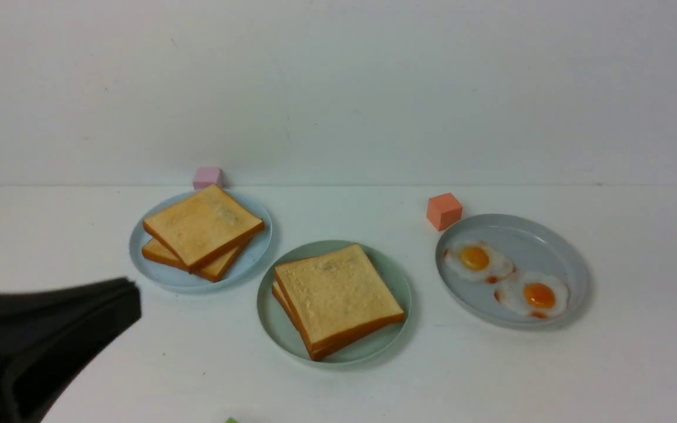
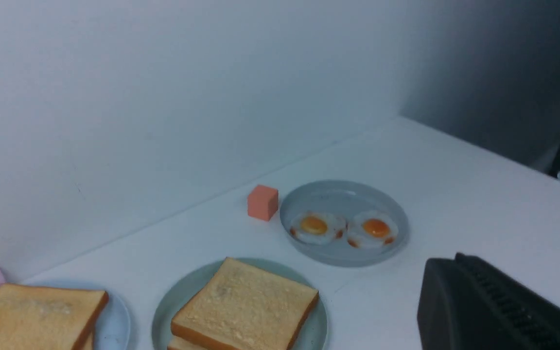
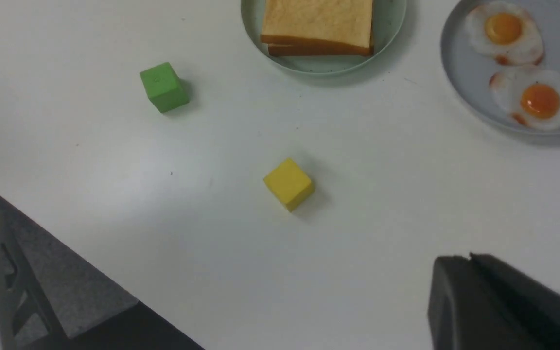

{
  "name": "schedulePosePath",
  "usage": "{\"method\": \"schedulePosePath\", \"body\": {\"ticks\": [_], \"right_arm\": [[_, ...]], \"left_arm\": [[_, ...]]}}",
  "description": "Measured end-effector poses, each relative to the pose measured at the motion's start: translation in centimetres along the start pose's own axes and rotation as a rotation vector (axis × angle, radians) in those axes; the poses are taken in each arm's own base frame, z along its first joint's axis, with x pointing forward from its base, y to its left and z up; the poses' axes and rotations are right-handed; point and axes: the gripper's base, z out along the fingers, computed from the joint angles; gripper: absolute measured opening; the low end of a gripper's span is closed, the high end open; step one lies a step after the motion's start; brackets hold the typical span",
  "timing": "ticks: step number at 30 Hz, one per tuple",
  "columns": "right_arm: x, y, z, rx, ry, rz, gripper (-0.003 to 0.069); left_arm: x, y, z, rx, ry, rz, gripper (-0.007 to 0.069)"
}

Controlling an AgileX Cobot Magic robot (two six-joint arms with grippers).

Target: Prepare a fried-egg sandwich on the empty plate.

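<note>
Now the fried-egg sandwich (image 1: 338,299) sits stacked on the mint plate (image 1: 389,271). Our left claw (image 1: 130,299) is pressed together, empty; the right claw (image 3: 460,287) too. Swinging low could knock the top slice askew.

The left gripper (image 1: 130,294) is matte black, its fingers tapering into a wedge with ridged inner faces. The right gripper (image 3: 447,272) is the same black; beside it shows a grey textured piece with triangular cutouts.
</note>
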Motion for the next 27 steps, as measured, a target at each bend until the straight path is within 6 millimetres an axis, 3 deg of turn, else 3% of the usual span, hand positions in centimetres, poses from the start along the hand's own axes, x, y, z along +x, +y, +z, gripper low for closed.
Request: {"method": "schedulePosePath", "body": {"ticks": [4, 7, 19, 22, 27], "right_arm": [[0.0, 0.1, 0.0, -0.014, 0.0, 0.005, 0.0056], [0.0, 0.2, 0.0, -0.017, -0.001, 0.007, 0.0062], [0.0, 0.1, -0.1, -0.016, -0.004, 0.012, 0.0084], [0.2, 0.0, -0.5, -0.008, -0.025, 0.036, 0.0087], [1.6, -0.6, -3.2, 0.099, -0.142, 0.136, 0.0096]], "left_arm": [[2.7, 0.3, -1.7, -0.018, -0.086, -0.033, -0.0013], [3.7, 0.4, -1.8, -0.026, -0.094, -0.038, -0.0013], [4.4, 0.3, -1.8, -0.017, -0.045, -0.04, -0.0013], [4.5, 0.3, -1.8, -0.017, -0.043, -0.04, -0.0013], [4.5, 0.3, -1.8, -0.017, -0.043, -0.04, -0.0013]]}}
